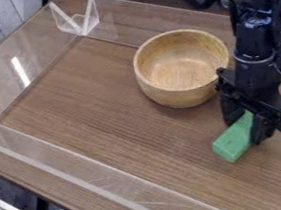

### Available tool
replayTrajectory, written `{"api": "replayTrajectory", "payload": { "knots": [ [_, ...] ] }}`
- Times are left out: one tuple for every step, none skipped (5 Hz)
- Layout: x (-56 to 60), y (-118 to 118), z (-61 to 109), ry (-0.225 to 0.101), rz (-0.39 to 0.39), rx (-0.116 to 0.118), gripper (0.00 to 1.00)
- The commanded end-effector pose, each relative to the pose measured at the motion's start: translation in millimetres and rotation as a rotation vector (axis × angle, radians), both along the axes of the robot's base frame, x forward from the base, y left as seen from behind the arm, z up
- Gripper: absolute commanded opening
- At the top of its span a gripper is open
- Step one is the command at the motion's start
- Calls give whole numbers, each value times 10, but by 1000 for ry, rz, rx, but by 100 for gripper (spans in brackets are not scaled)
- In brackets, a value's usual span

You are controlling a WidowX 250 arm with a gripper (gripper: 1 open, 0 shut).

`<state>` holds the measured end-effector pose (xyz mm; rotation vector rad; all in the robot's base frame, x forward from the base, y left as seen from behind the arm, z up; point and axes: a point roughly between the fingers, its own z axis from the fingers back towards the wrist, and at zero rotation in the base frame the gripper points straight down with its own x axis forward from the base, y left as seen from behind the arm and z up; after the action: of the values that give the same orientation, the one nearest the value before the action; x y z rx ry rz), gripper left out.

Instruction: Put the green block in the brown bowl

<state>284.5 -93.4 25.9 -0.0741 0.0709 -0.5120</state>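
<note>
The green block [231, 144] lies flat on the wooden tabletop at the lower right, just in front of the brown bowl [169, 94]. The bowl stands upright and holds nothing. My black gripper [258, 126] points straight down over the block's far end. One finger [239, 121] stands on each side of the block, and the jaws are still apart. The block's far end is hidden behind the fingers, and I cannot tell whether the pads touch it. Only the near half of the block shows.
A low clear acrylic wall [57, 156] runs along the table's front and left edges. A small clear plastic stand [77, 18] sits at the back. The table's back edge lies close behind the arm.
</note>
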Motion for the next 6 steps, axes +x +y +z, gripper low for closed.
{"api": "replayTrajectory", "payload": {
  "knots": [
    [98, -3, 191, -56, 8, -15, 0],
    [106, 15, 280, -68, 15, -10, 0],
    [112, 32, 361, -79, 21, -6, 0],
    [136, 65, 529, -106, 35, 3, 0],
    [242, 138, 841, -159, 84, 21, 0],
    [377, 308, 1031, -190, 138, 38, 0]
  ]
}}
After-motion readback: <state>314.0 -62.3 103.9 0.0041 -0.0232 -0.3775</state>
